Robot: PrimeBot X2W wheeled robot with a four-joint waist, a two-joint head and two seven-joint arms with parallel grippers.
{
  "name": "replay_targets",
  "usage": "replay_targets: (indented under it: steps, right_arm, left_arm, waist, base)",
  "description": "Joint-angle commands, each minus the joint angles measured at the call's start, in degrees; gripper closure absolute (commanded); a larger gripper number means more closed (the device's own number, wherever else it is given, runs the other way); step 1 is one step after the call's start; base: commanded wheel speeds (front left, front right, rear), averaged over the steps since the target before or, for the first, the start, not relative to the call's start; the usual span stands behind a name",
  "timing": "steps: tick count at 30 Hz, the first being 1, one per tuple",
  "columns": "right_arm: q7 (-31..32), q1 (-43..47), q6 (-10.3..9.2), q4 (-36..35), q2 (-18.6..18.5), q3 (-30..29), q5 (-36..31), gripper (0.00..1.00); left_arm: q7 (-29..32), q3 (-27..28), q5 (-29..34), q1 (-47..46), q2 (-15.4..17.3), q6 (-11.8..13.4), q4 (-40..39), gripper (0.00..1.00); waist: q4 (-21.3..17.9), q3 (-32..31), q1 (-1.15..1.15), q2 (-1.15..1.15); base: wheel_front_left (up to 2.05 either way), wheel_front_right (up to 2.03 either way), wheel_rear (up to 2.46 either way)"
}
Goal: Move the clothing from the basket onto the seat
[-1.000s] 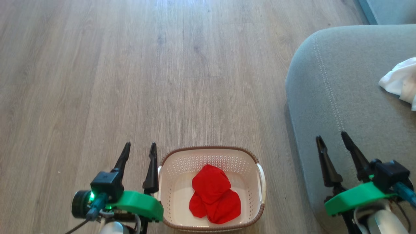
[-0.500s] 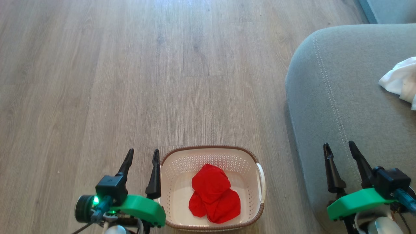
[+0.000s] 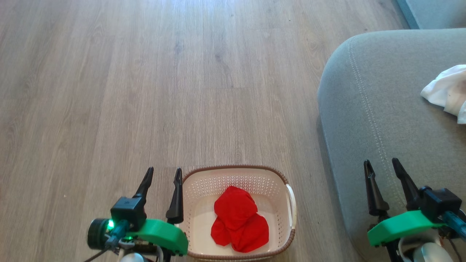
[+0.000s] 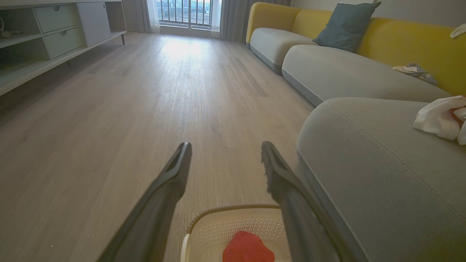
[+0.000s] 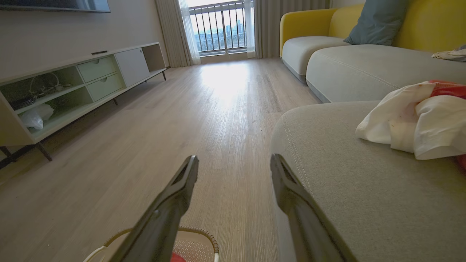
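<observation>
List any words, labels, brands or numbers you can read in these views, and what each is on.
None can be read. The basket, the red garment, the white-and-red garment, the seat and the cabinet show no legible print.

From the head we look steeply down on the pale wood-plank floor (image 3: 145,91), while our two low wrist cameras face forward along it toward the railed window (image 4: 184,9), all three sharing the cream perforated plastic basket (image 3: 236,181) and the grey-green upholstered seat cushion (image 3: 382,91).
</observation>
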Motion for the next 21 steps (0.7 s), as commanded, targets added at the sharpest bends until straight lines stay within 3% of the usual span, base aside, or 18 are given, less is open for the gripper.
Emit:
replay_targets:
  steps: [1, 13, 21]
  right_arm:
    - [-0.5, -2.0, -0.01, -1.6, -0.8, 0.7, -0.4, 0.00]
    - [-0.5, -2.8, -0.01, -1.2, -1.0, -0.5, -1.8, 0.00]
    - [-0.5, -6.5, -0.01, -3.3, -1.9, -1.1, -2.7, 0.00]
  left_arm:
    - [-0.3, 1.7, 0.1, -2.0, -0.2, 0.0, -1.5, 0.00]
    - [-0.3, -1.0, -0.2, -2.0, -0.2, -1.1, 0.5, 0.00]
    - [-0.3, -4.7, -0.2, -6.3, -0.2, -0.4, 8.5, 0.00]
  waist:
    - [0.0, -0.1, 0.00, 0.00]
    - [-1.5, 1.1, 0.00, 0.00]
    - [-4.6, 9.0, 0.00, 0.00]
  base:
    - [0.00, 0.00, 0.00]
    - [0.00, 0.00, 0.00]
    - [0.00, 0.00, 0.00]
